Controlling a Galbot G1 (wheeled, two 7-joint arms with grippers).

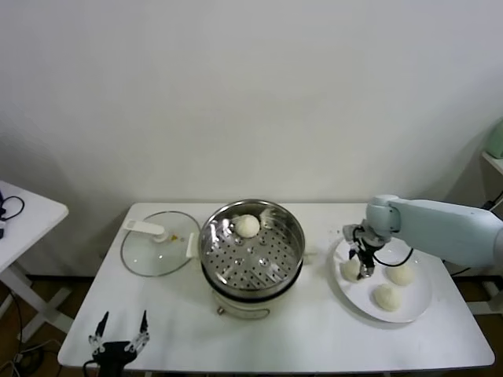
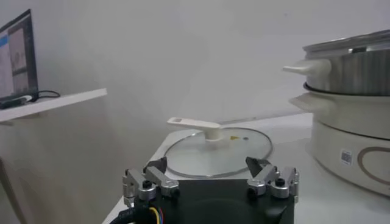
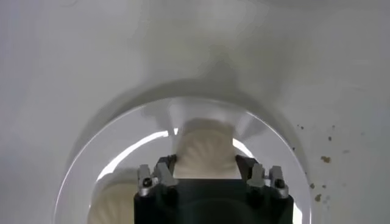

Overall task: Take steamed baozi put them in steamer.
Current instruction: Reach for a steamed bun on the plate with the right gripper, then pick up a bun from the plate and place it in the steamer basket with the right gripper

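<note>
The steamer (image 1: 292,228) stands mid-table with one baozi (image 1: 247,225) on its perforated tray. Three more baozi lie on the white plate (image 1: 416,302) at the right: one at the plate's left side (image 1: 351,269), two others (image 1: 401,274) (image 1: 387,297) beside it. My right gripper (image 1: 363,265) is down on the left one. In the right wrist view the gripper (image 3: 206,163) has its fingers closing in on both sides of that baozi (image 3: 204,146). My left gripper (image 1: 119,330) is open and empty at the table's front left edge.
A round glass lid (image 1: 157,247) with a white handle lies flat to the left of the steamer; it also shows in the left wrist view (image 2: 213,149), ahead of the left gripper (image 2: 207,167), with the steamer's side (image 2: 353,91) there too. A side table (image 1: 23,220) stands far left.
</note>
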